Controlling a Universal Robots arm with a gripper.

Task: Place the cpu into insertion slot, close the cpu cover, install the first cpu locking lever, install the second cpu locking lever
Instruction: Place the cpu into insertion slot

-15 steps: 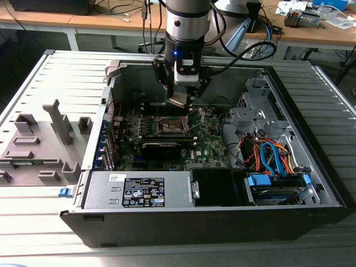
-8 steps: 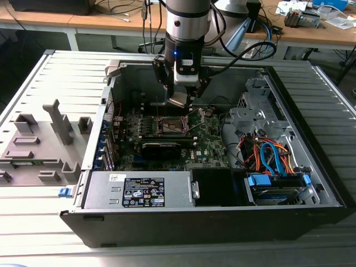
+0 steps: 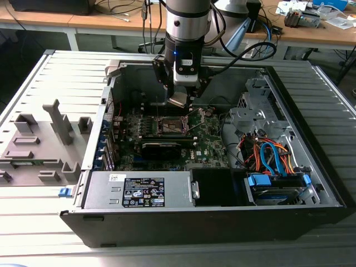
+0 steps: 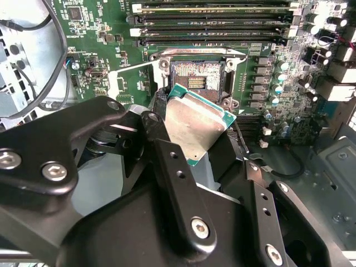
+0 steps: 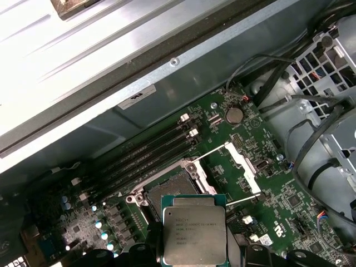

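Cpu (image 4: 194, 119) is clamped in my gripper (image 4: 192, 139), fingers (image 4: 167, 150) pinching its edges, metal top showing in both wrist views. It hangs tilted just above the slot (image 4: 197, 79), not seated; the slot contacts lie bare. Cover (image 5: 243, 164) stands swung open beside the slot, with a thin lever (image 5: 214, 149) raised next to it. Slot sits on the green board (image 3: 211, 146), just beside the long memory slots (image 4: 211, 22). Board lies inside an open pc case (image 3: 222, 219) on a grey ribbed table (image 3: 33, 222).
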